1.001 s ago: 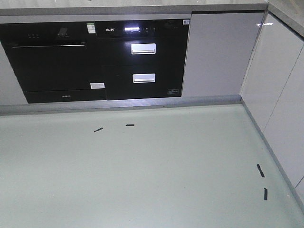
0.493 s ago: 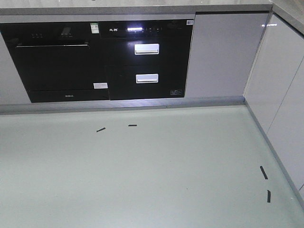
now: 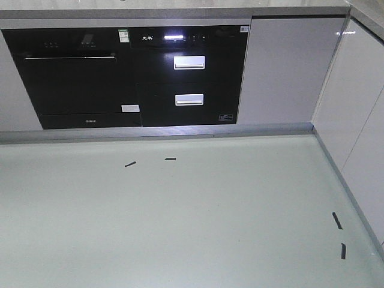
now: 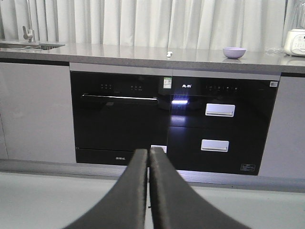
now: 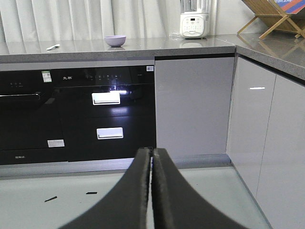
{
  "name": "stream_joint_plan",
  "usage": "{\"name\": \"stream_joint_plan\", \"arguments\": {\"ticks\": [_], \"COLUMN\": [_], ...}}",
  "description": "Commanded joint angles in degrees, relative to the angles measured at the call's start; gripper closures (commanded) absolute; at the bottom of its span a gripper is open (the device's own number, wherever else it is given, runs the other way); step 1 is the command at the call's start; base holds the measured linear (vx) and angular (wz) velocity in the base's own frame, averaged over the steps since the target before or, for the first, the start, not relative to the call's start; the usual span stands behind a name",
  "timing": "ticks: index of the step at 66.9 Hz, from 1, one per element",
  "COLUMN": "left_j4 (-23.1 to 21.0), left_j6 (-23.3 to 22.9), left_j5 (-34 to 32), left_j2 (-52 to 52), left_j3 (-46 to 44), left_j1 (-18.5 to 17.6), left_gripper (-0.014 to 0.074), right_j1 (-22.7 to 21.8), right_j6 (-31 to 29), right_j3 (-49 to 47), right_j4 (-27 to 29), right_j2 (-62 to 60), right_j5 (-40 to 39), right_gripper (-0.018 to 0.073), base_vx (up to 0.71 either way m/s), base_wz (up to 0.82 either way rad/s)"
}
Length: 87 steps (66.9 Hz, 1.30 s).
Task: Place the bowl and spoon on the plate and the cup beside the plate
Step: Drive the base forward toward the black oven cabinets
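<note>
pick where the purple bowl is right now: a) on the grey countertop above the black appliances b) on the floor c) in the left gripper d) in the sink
a: the bowl sits on the countertop, above the black drawer appliance.

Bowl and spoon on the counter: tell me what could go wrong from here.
1. The spoon lies small and flat on the grey counter, so a pinch might skid it rather than lift it.
2. The left hand and right hand are both shut and well short of the counter. Arriving unopened could knock the bowl.
3. No plate or cup shows in any view, so the placing spot is unknown.
</note>
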Motion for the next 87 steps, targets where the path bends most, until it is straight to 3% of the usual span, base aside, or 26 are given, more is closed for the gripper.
{"name": "stream_joint_plan", "arguments": {"ticks": [1,87], "left_j4": [-0.5,-0.5], "left_j6": [-0.3,-0.3], "left_j5": [-4.4,-4.4], "left_j2": [-0.8,-0.8], "left_j3": [1.2,1.2], "left_j1": [0.0,0.0], "left_gripper": [0.0602,0.0602], "right_j1": [0.0,0.0], "right_j6": [-0.8,-0.8], "right_j3": [0.4,0.4], "right_j4": [-0.3,-0.3], "right_j2": [-0.5,-0.5], "right_j5": [-3.8,-3.8], "right_gripper": [0.0561,0.0561], "base_vx": [0.02,0.03], "base_wz": [0.01,0.02]}}
